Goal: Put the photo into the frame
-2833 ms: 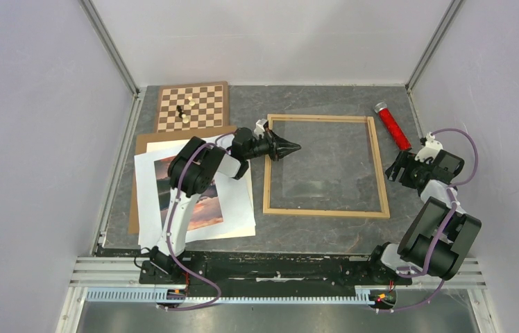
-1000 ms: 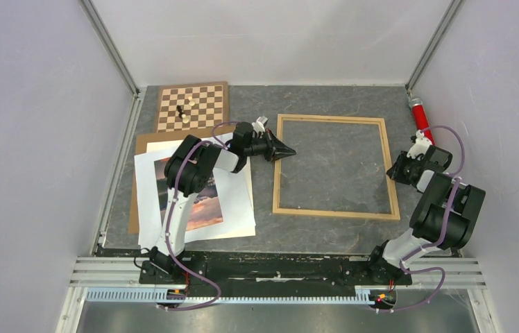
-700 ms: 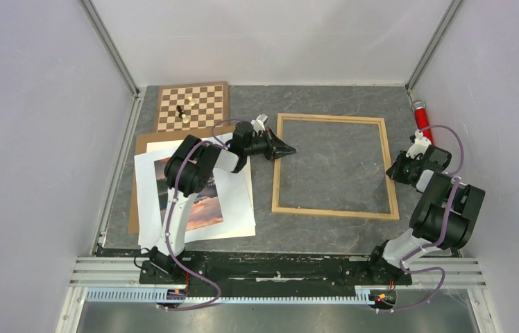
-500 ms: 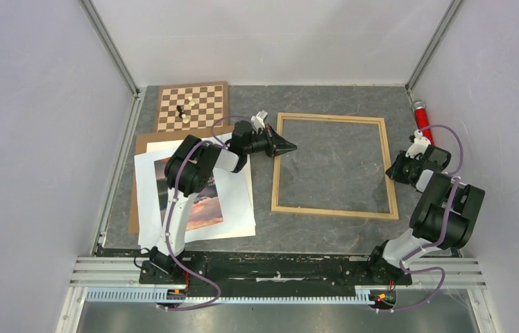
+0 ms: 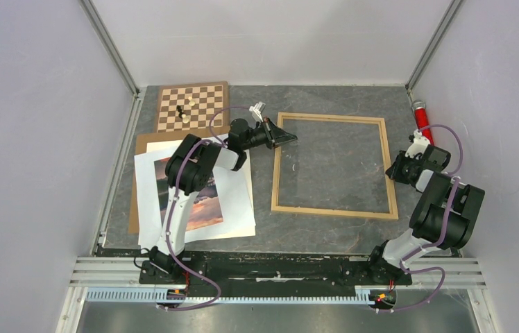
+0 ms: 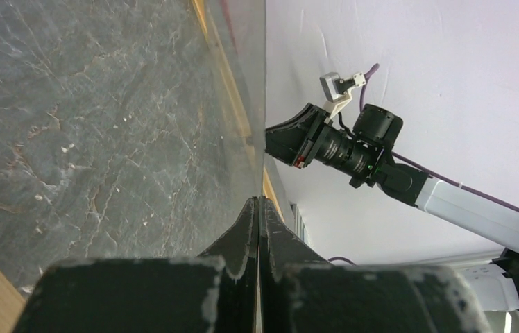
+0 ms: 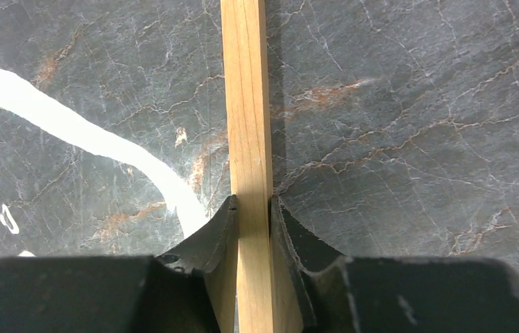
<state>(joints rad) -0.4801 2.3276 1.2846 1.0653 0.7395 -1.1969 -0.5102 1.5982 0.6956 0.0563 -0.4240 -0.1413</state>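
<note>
The light wooden frame lies flat on the dark stone table, right of centre. My right gripper is shut on its right rail, a finger pressed against each side of the wood. My left gripper sits at the frame's upper left rail, rolled on its side. Its jaws are shut on the edge of a thin clear pane seen edge-on. The sunset photo lies on white sheets to the left, partly hidden by the left arm.
White sheets rest on a brown backing board at the left. A chessboard with a few pieces sits at the back left. A red cylinder lies against the right wall.
Since the earliest frame the frame has slid right and the red cylinder has ended against the wall. In the last second my left gripper moved toward the back and rolled over; the right arm stayed put.
</note>
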